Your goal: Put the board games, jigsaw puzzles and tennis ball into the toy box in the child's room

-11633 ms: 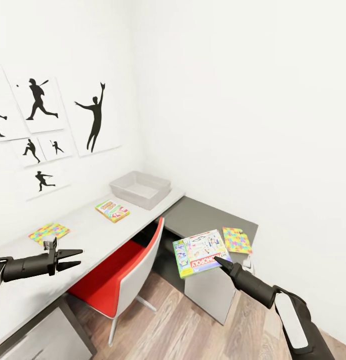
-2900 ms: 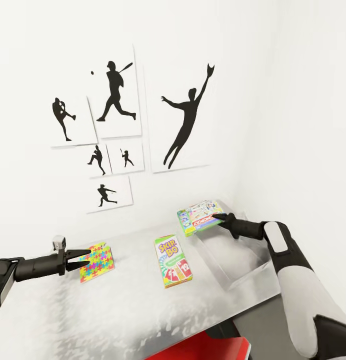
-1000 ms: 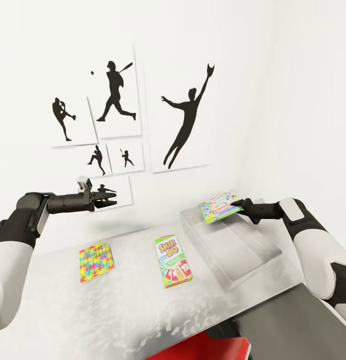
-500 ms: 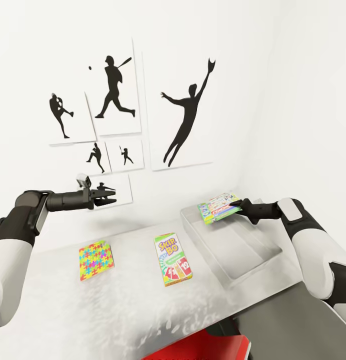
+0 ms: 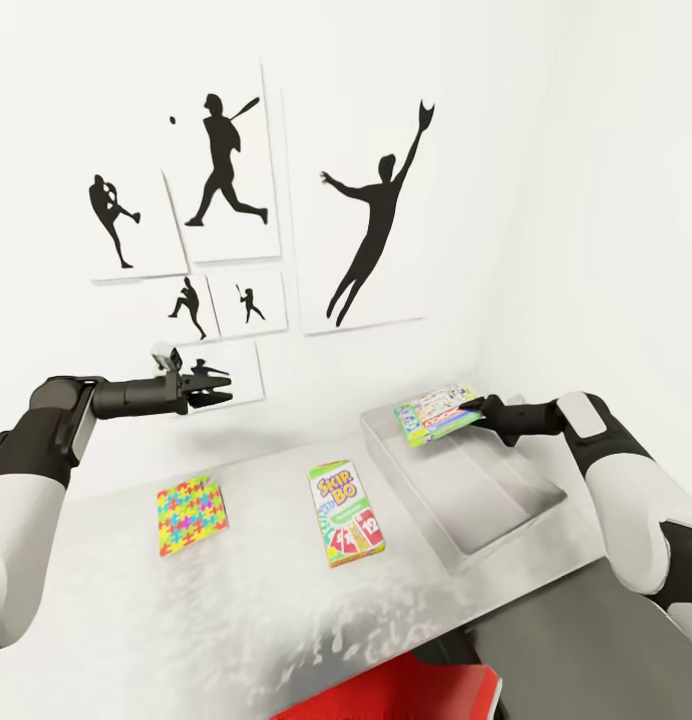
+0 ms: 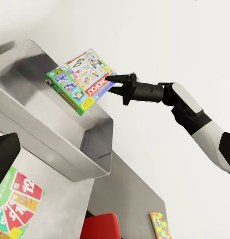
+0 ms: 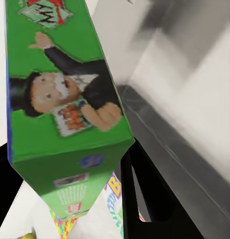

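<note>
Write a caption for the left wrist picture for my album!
Right hand holds a green Monopoly box over the shallow grey toy bin.

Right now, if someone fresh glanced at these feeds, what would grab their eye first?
Probably the green Monopoly game box, held in the right gripper above the far end of the shallow light grey toy box. Next, the green-yellow-red SKIP-BO card box and the multicoloured jigsaw puzzle board, lying flat and apart on the pale grey-white desk. Behind them, black baseball-player silhouette pictures cover the white wall.
</note>
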Controlling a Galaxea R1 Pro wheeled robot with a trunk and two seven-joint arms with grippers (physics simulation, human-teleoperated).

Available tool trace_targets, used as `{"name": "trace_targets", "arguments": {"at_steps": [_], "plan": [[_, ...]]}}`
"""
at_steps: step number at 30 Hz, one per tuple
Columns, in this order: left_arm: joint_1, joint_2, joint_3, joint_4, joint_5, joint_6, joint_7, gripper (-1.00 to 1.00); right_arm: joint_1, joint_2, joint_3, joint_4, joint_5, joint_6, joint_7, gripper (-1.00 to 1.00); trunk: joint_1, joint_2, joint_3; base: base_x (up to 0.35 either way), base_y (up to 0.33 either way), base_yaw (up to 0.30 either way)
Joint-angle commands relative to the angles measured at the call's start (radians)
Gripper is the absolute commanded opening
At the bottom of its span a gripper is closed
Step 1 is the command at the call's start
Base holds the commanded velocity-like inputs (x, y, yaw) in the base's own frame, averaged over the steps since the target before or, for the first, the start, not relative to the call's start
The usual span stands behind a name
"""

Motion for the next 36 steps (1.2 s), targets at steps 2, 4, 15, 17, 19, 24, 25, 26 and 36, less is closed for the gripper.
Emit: {"name": "trace_targets", "arguments": {"at_steps": [2, 4, 15, 17, 19, 24, 25, 26, 36], "plan": [[-0.009, 0.0, 0.0, 0.0, -0.003, 0.011, -0.005, 1.0, -0.017, 0.001, -0.006, 0.002, 0.003, 0.018, 0.0, -1.0, 0.001, -0.002, -0.006, 0.0, 0.0, 0.0], [-0.013, 0.0, 0.0, 0.0, -0.004, 0.011, -0.005, 1.0, -0.026, 0.002, -0.006, 0.003, 0.004, 0.026, 0.0, -1.0, 0.001, -0.002, -0.009, 0.0, 0.0, 0.0], [-0.052, 0.001, 0.0, 0.0, -0.004, 0.011, -0.005, 1.0, -0.074, 0.009, -0.007, 0.008, 0.001, 0.037, -0.071, -1.0, 0.001, -0.002, -0.027, 0.0, 0.0, 0.0], [-0.054, 0.0, 0.0, 0.0, -0.004, 0.011, -0.005, 1.0, -0.075, 0.009, -0.007, 0.008, 0.001, 0.035, -0.076, -1.0, 0.001, -0.002, -0.03, 0.0, 0.0, 0.0], [-0.054, 0.0, 0.0, 0.0, -0.004, 0.011, -0.005, 1.0, -0.076, 0.01, -0.007, 0.008, 0.001, 0.033, -0.077, -1.0, 0.001, -0.002, -0.033, 0.0, 0.0, 0.0], [-0.066, -0.002, 0.0, 0.0, -0.004, 0.011, -0.005, 1.0, -0.076, 0.011, -0.006, 0.008, 0.002, 0.026, -0.079, -1.0, 0.001, -0.002, -0.041, 0.0, 0.0, 0.0], [-0.067, -0.003, 0.0, 0.0, -0.004, 0.011, -0.005, 1.0, -0.076, 0.011, -0.007, 0.008, 0.003, 0.026, -0.078, -1.0, 0.001, -0.002, -0.043, 0.0, 0.0, 0.0], [-0.068, -0.003, 0.0, 0.0, -0.004, 0.011, -0.005, 1.0, -0.076, 0.011, -0.006, 0.007, 0.003, 0.025, -0.078, -1.0, 0.001, -0.002, -0.045, 0.0, 0.0, 0.0], [-0.069, -0.003, -0.001, 0.0, -0.005, 0.011, -0.005, 1.0, -0.077, 0.029, -0.006, 0.006, 0.005, 0.016, -0.078, -1.0, 0.001, -0.002, -0.061, 0.0, 0.0, 0.0]]}}
